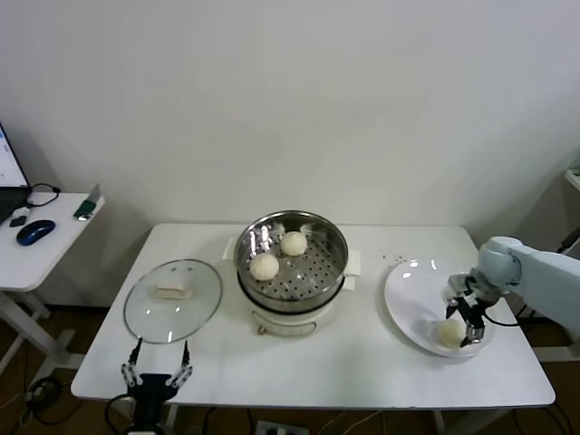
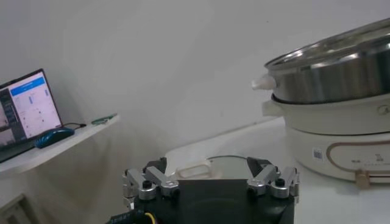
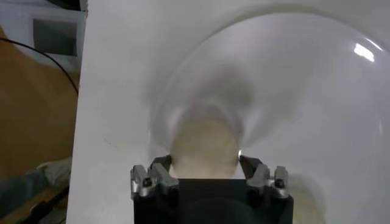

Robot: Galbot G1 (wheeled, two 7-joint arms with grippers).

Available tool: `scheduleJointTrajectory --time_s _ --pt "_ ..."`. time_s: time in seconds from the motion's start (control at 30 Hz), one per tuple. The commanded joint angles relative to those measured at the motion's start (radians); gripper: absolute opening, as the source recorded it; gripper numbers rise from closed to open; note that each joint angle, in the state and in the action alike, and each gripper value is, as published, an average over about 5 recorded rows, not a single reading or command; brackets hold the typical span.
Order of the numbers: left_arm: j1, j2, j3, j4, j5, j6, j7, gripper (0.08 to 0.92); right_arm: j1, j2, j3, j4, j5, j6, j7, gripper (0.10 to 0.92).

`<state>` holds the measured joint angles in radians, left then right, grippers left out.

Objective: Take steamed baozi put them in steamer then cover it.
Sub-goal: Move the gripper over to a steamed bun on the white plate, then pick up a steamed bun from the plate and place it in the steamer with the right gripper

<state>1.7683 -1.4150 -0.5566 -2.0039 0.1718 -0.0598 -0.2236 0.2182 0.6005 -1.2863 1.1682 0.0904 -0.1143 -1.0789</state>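
The steamer [image 1: 340,249] stands open at the table's middle, with two steamed baozi [image 1: 294,243] [image 1: 265,265] on its perforated tray. A third baozi [image 1: 449,333] lies on the white plate [image 1: 408,290] at the right. My right gripper [image 1: 459,328] is down over it. In the right wrist view the fingers [image 3: 159,167] stand open on both sides of this baozi [image 3: 204,143] on the plate [image 3: 292,91]. My left gripper [image 1: 160,344] waits open at the front left, just short of the glass lid [image 1: 172,299]. That lid [image 2: 228,163] lies flat on the table.
A side desk at the far left carries a blue mouse [image 1: 34,231] and a laptop [image 2: 27,106]. The steamer [image 2: 341,73] rises to one side of the left gripper [image 2: 208,164]. The plate sits near the table's right front corner.
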Motion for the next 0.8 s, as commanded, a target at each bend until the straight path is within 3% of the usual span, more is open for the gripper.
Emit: scheduleJointTrajectory --time_s 0.03,0.43,0.8 --pt "-0.001 0.003 0.0 0.003 0.002 0.0 0.0 0.823 0.007 0.008 -0.024 -0.011 0.002 0.005 -0.005 0.706" --pt "-0.006 0.003 0.006 0.01 0.003 0.001 0.0 0.823 0.092 0.033 -0.067 -0.017 0.01 0.073 -0.013 0.671" --pt "-0.008 -0.002 0.015 0.009 0.004 0.003 0.0 0.823 0.571 0.23 -0.292 0.003 -0.025 0.485 -0.052 0.662"
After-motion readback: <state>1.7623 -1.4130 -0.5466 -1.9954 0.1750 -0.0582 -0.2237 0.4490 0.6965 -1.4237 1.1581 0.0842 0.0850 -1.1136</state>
